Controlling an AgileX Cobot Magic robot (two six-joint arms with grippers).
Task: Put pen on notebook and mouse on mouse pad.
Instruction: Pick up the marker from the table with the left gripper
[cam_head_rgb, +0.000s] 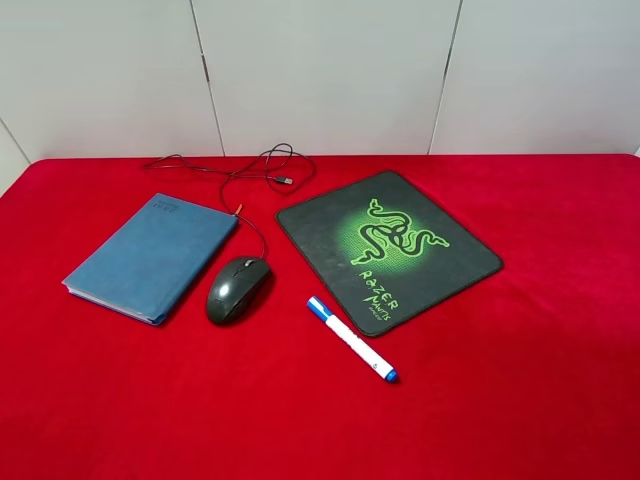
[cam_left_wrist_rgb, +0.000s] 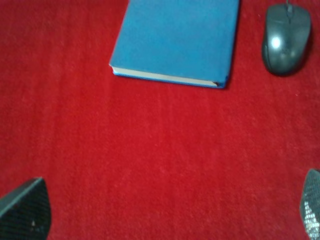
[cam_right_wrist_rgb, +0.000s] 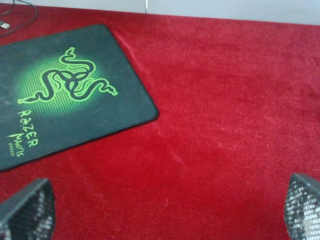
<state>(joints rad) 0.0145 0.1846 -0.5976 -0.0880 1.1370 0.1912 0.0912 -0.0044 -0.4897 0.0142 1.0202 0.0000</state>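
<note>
Red-clothed table (cam_head_rgb: 560, 400) carries notebook (cam_head_rgb: 150, 255), mouse (cam_head_rgb: 238, 288), mouse pad (cam_head_rgb: 450, 258), pen (cam_head_rgb: 352, 340), each separate.

We look across a bright red cloth (cam_head_rgb: 540, 400) that covers all of the work surface in view. Its short, velvety nap shows faint lengthwise streaks in the close wrist views. Behind it stands a pale grey-white wall (cam_head_rgb: 320, 70) of flat panels, divided by thin dark seams (cam_head_rgb: 208, 80) that run slightly slanted from top to bottom. The far edge of the cloth meets the wall in a straight line. We find the light soft and even, with faint shadows and a mild sheen on the fabric.
</note>
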